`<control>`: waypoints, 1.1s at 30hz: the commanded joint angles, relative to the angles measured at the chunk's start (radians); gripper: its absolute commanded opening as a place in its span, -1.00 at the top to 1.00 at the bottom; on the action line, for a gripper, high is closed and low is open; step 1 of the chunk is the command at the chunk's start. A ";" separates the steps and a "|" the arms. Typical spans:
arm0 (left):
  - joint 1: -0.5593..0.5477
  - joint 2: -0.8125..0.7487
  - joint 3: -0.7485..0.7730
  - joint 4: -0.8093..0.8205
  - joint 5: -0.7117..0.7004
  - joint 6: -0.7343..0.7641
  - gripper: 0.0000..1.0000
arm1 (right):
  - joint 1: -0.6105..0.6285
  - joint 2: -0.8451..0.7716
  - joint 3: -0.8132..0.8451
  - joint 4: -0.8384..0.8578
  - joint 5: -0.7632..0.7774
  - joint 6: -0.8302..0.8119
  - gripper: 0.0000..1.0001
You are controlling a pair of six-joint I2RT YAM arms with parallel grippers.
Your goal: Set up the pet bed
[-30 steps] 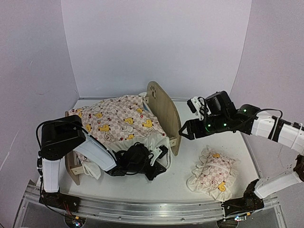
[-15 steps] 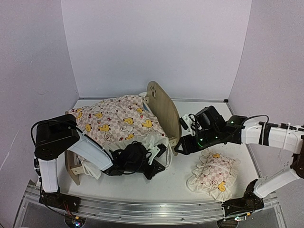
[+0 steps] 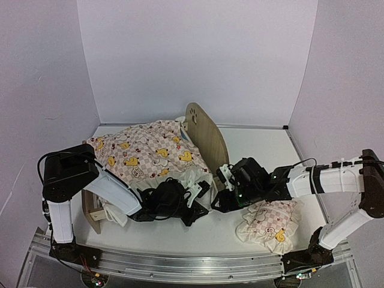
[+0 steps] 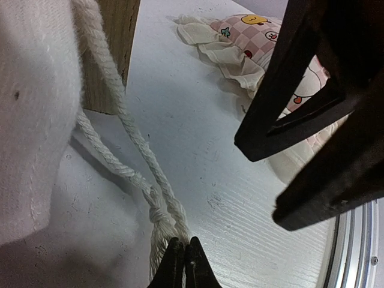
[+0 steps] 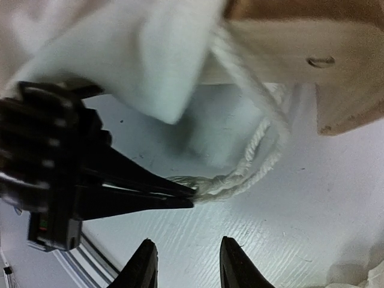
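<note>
The pet bed has a rounded wooden headboard with paw cutouts and stands left of centre, covered by the cartoon-print quilt. My left gripper lies low at the bed's near right corner. Its jaws are shut on the frayed end of a white twisted cord. The cord hangs by a wooden bed leg. My right gripper is open and empty, just above the table. In the right wrist view its tips face the pinched cord end below the bed frame.
The small frilled pillow lies on the table right of the bed, partly under my right arm; it also shows in the left wrist view. White cloth hangs off the bed's edge. A metal rail runs along the table's near edge.
My right arm has swung down and left, from beside the headboard to the table next to my left gripper. The left gripper has stayed in place on the cord.
</note>
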 commanded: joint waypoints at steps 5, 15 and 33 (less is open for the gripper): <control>0.006 -0.037 -0.012 0.048 0.003 0.002 0.93 | -0.001 -0.003 -0.117 0.231 0.123 0.170 0.34; -0.050 -0.158 -0.116 0.040 -0.204 0.049 -0.06 | 0.000 -0.020 -0.176 0.350 0.135 0.197 0.44; -0.195 0.010 0.000 -0.070 -0.479 0.162 -0.01 | -0.001 -0.099 -0.215 0.329 0.127 0.164 0.51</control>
